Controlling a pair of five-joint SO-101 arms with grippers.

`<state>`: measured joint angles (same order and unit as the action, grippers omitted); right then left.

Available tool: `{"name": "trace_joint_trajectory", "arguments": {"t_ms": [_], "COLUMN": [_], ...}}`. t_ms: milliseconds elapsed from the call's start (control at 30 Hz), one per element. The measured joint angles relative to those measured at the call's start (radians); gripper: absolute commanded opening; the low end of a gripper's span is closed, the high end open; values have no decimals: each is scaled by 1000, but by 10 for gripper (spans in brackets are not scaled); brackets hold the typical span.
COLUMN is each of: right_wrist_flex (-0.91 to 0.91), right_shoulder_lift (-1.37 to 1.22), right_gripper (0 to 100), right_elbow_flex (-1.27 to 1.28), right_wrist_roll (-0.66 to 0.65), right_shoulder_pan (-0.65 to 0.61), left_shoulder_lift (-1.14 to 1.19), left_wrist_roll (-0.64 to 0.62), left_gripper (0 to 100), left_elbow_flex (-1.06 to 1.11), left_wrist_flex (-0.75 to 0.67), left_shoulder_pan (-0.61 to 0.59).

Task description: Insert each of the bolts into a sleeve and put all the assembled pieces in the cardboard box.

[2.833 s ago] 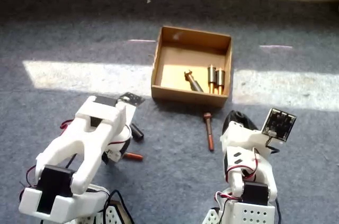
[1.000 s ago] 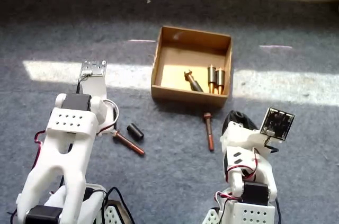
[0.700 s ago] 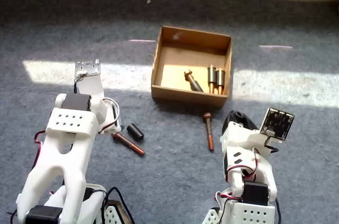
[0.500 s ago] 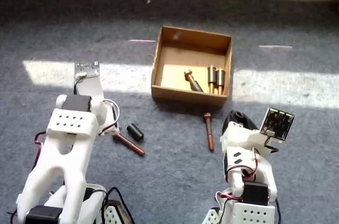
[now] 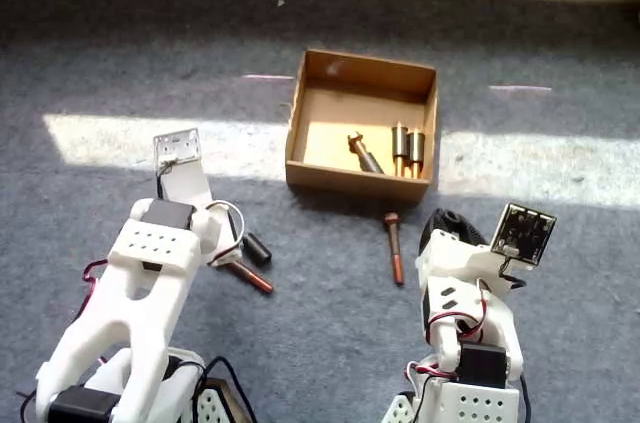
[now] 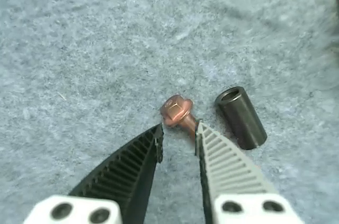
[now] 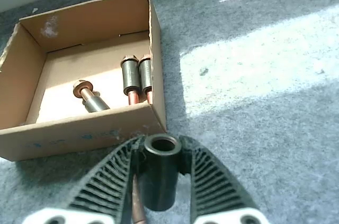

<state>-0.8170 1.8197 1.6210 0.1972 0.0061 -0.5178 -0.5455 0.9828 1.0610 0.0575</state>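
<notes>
Left end effector [image 6: 178, 139] hangs part open, bolt [image 6: 178, 112] lying right at its tips, dark sleeve [image 6: 241, 118] just beside. Right end effector [image 7: 159, 163] clamps a second sleeve [image 7: 158, 173].

Copper bolt [image 6: 177, 112] beside black sleeve [image 6: 241, 118]

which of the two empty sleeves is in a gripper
The sleeve clamped in the right gripper; the loose sleeve lies on the carpet beside a bolt.
</notes>
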Motion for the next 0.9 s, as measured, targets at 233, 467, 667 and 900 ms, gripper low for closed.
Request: {"name": "trace_joint_trajectory", "arguments": {"t_ms": [233, 467, 667, 900], "right_wrist_flex": [0, 0, 0, 0], "right_shoulder_lift": [0, 0, 0, 0], "right_gripper": [6, 6, 6, 6], "right_elbow_flex": [0, 0, 0, 0], "right_wrist_roll": [0, 0, 0, 0], "right_shoulder_pan": [0, 0, 0, 0], "left_shoulder_lift": [0, 0, -2, -11], "left_wrist_roll": [-87, -91, -97, -97], "left_gripper": [213, 204, 203, 203], "left_elbow_flex": [37, 72, 106, 167], "left_wrist_flex": [-2, -6, -43, -176], "left_shoulder_pan": [18, 21, -14, -11]}}
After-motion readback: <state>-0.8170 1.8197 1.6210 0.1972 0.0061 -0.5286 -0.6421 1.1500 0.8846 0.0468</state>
